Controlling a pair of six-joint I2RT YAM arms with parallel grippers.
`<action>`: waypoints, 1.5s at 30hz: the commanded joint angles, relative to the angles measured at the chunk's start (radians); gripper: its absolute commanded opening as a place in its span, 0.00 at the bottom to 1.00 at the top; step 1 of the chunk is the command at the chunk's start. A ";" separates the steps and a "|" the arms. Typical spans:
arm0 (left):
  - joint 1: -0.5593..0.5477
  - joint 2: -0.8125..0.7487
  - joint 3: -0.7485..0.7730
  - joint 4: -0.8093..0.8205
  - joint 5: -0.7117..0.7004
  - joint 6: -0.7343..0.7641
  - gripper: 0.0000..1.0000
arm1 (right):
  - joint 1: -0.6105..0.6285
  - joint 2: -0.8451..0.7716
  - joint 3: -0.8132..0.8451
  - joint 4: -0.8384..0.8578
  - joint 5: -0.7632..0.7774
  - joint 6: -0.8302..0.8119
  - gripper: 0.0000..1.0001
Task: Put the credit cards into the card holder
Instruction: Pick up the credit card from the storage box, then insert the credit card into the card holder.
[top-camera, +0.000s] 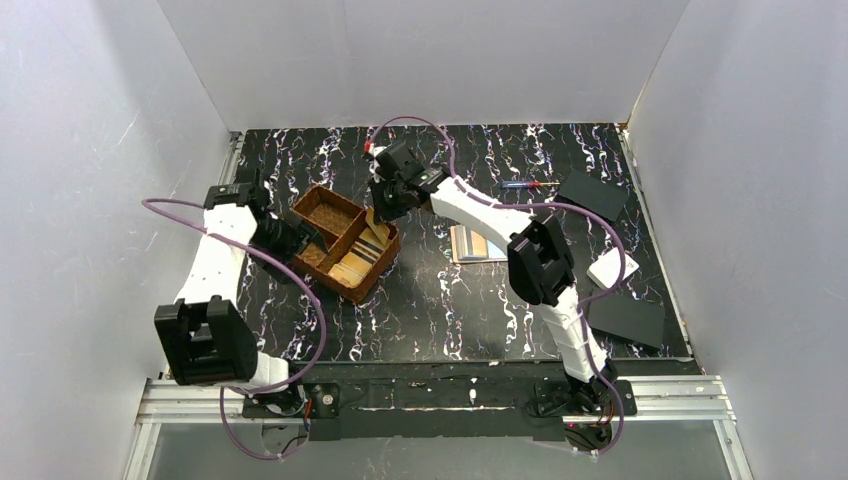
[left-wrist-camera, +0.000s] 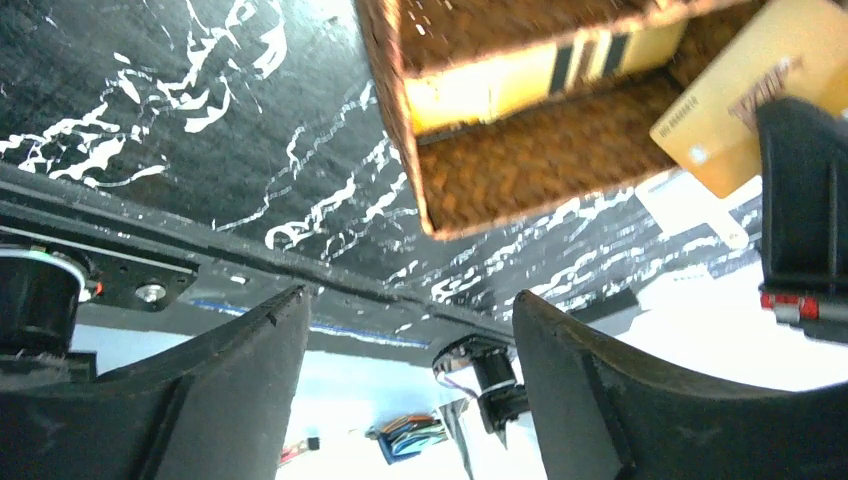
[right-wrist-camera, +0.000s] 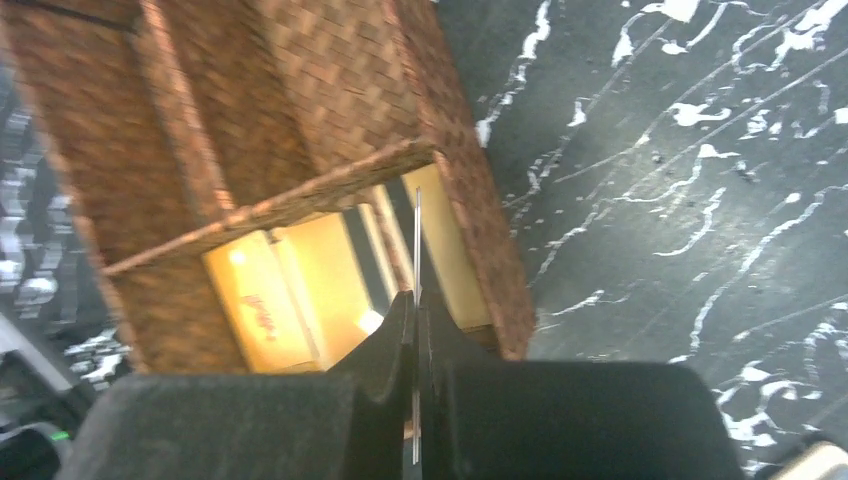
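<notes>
item: gold credit card (left-wrist-camera: 740, 110), being pinched edge-on in the clenched right gripper (right-wrist-camera: 415, 305), hanging over the filled compartment of the woven tray (top-camera: 340, 198), where more credit cards (top-camera: 355, 265) are lying. left gripper (left-wrist-camera: 410, 310) is standing released and empty beside the tray. card holder (top-camera: 478, 243) is lying open on the table (top-camera: 430, 310), right of the tray. step in hand: extracting one card. the next move is likely calling for lifting it clear, carrying it rightward and aligning its edge with a slot.

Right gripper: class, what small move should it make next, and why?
Probably lift clear: the right gripper is shut on a thin gold card, edge-on just above the brown woven tray; the beige folding card holder lies apart, beside it.
</notes>
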 joint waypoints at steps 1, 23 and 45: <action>0.004 -0.087 0.111 -0.160 0.076 0.112 0.74 | -0.024 -0.097 -0.065 0.193 -0.234 0.207 0.01; -0.008 -0.503 -0.247 0.542 0.222 -0.292 0.59 | -0.125 -0.235 -0.791 1.429 -0.602 1.579 0.01; -0.046 -0.351 -0.482 1.178 0.412 -0.461 0.63 | -0.096 -0.282 -0.913 1.562 -0.495 1.612 0.05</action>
